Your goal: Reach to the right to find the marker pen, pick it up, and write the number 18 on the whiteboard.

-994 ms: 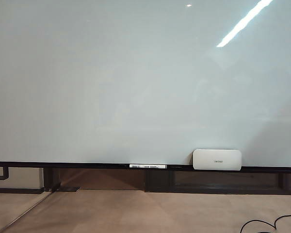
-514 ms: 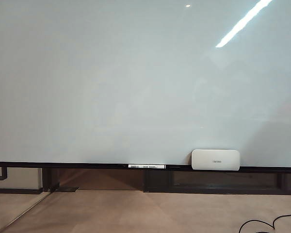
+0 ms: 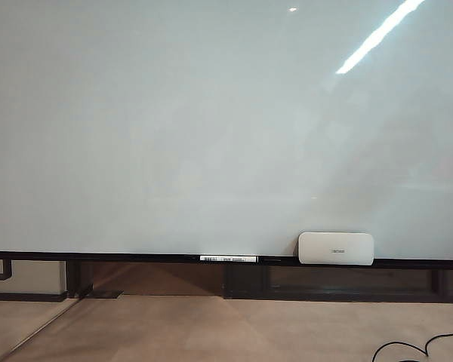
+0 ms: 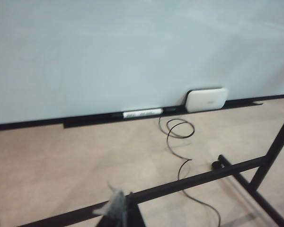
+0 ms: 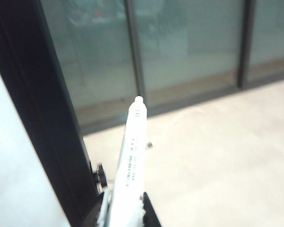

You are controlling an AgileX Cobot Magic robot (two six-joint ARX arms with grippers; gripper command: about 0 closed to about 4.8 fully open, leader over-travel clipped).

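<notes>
The left end effector hangs well back from the whiteboard, over the floor and a black frame; only a blurred sliver of it shows, but it is clenched, on nothing

The board's glossy, pale grey-white face is bare, with no stroke of the number 18 on it yet. On its black bottom rail, at about 6 o'clock in the exterior view, lies a white labelled marker, and at about 5 o'clock sits a small white eraser. A dark cable trails across the floor toward 4 o'clock

Off to the right, out of the exterior view, the right end effector is clenched on the marker pen, beside a dark upright post and glass panels. The pen stands out of the grip as a slim white barrel with small print along it and a rounded pale end; its writing tip is not visible

It looks light, stiff and smooth-sided, so it is likely to slip or swivel when pressed against the board. A firm hold on the barrel, close to the writing end, looks the safest place to take it
</notes>
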